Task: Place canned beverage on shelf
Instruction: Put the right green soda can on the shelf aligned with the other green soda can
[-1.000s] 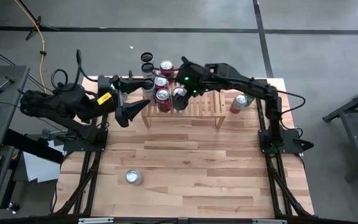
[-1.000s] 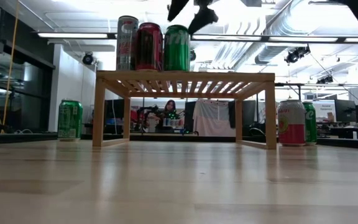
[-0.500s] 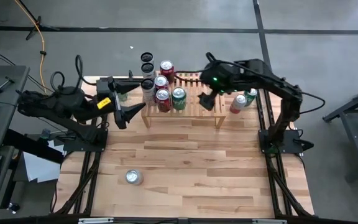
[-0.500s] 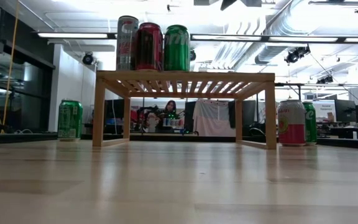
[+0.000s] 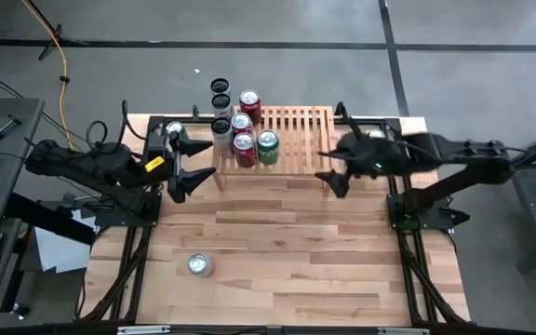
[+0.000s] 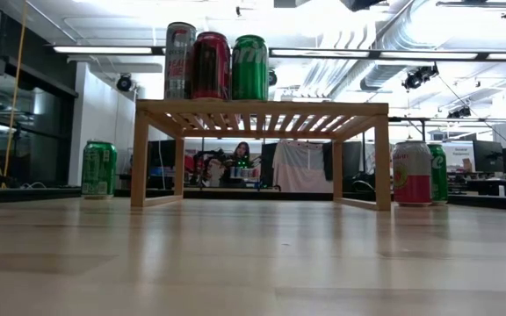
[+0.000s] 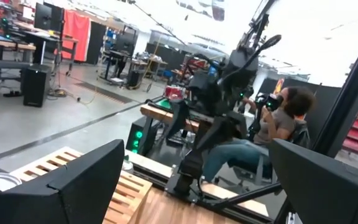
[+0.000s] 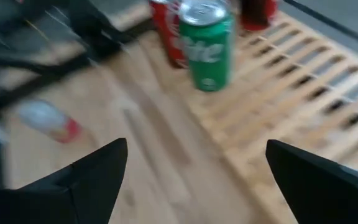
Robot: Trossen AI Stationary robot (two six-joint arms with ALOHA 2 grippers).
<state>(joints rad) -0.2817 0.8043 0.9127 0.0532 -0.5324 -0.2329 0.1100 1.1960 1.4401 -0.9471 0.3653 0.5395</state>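
Observation:
The shelf (image 5: 291, 140) stands on its short legs at the table's far middle. Its left half carries several upright cans, among them a green one (image 5: 267, 142) and a red one (image 5: 244, 143); the low view shows three in a row (image 6: 210, 65). My right gripper (image 5: 326, 166) hovers open by the shelf's near right corner, its fingers pointing toward the green can (image 8: 207, 46). My left gripper (image 5: 201, 160) hangs open just off the shelf's left end. Nothing is between either pair of fingers. A lone can (image 5: 200, 265) stands upright near the front left.
More cans stand on the shelf's far left corner (image 5: 220, 93). One green can (image 6: 99, 168) stands left of the shelf, and a pink can (image 6: 412, 173) and a green one (image 6: 437, 173) right of it. A person (image 7: 278, 124) sits beyond the table's right side.
My right gripper has drawn back, open, from above the green can on the shelf toward the table's right edge and a little nearer, leaving the can standing upright. My left gripper has pulled back slightly toward the left edge, still open.

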